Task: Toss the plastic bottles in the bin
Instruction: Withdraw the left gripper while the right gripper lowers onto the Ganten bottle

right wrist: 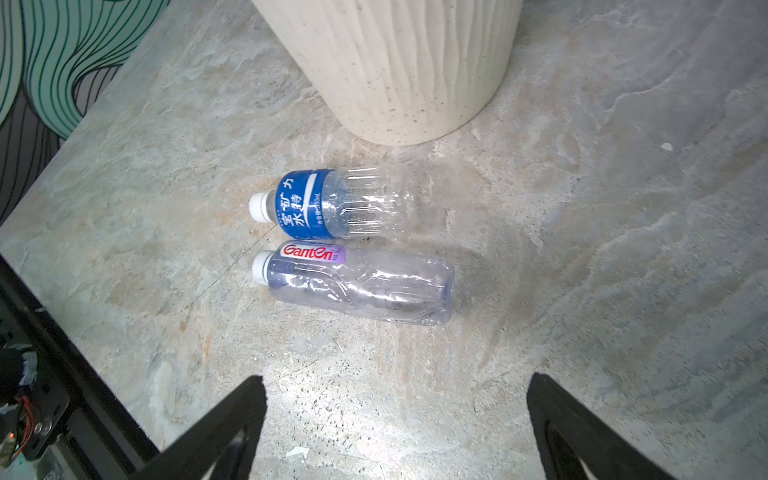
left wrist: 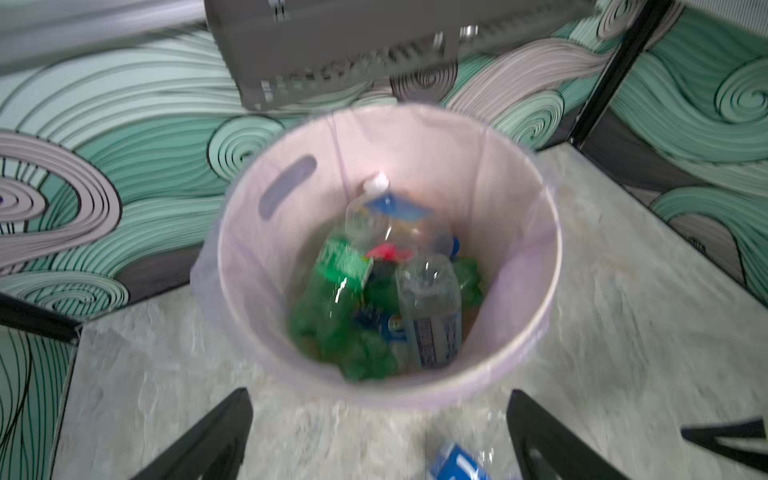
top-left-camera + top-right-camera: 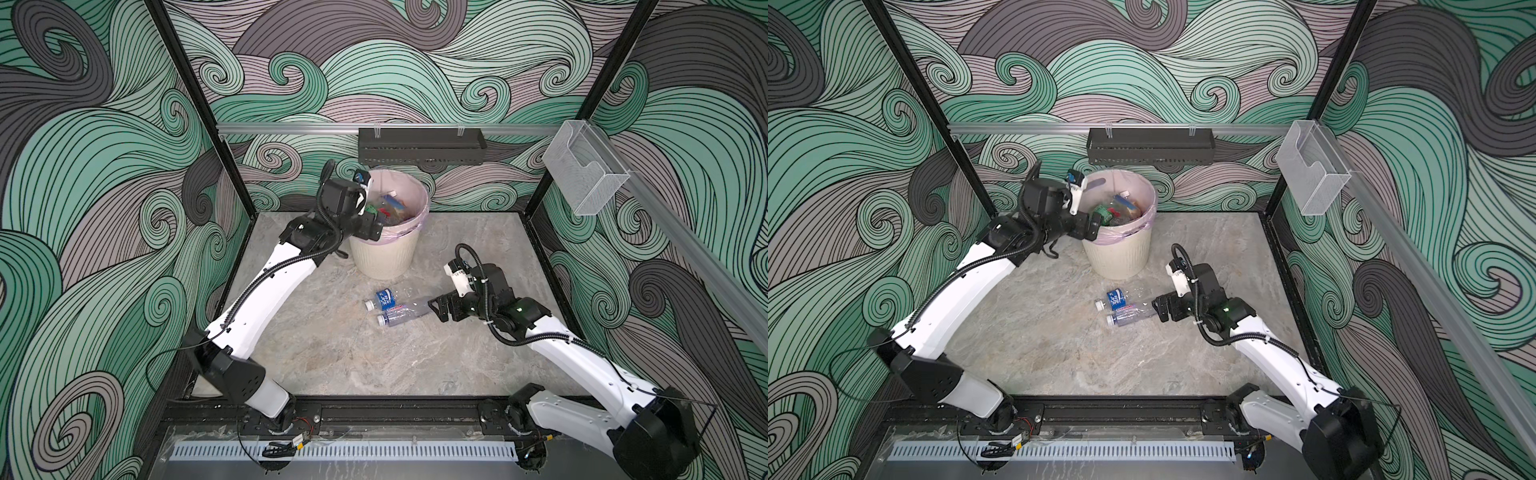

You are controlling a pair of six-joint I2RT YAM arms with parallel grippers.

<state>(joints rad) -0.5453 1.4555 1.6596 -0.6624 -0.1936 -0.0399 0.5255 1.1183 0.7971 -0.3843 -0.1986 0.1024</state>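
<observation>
The right pincer (image 1: 397,376), wide and empty, hangs near a red-lettered bottle (image 1: 357,282) and a blue-labelled bottle (image 1: 332,203) lying side by side on the surface (image 1: 582,291). Beyond stands the bin (image 3: 384,253), heaped bottles (image 2: 374,299) inside; the left pincer (image 2: 379,391), wide and empty, hovers at its rim.

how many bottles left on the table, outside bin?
2. The blue-label bottle lies in front of the bin; the Ganten bottle lies alongside it, farther from the bin. Any behind the bin would be hidden.

Plastic bottles (image 2: 432,307) inside pink-lined bin (image 2: 415,141)
</observation>
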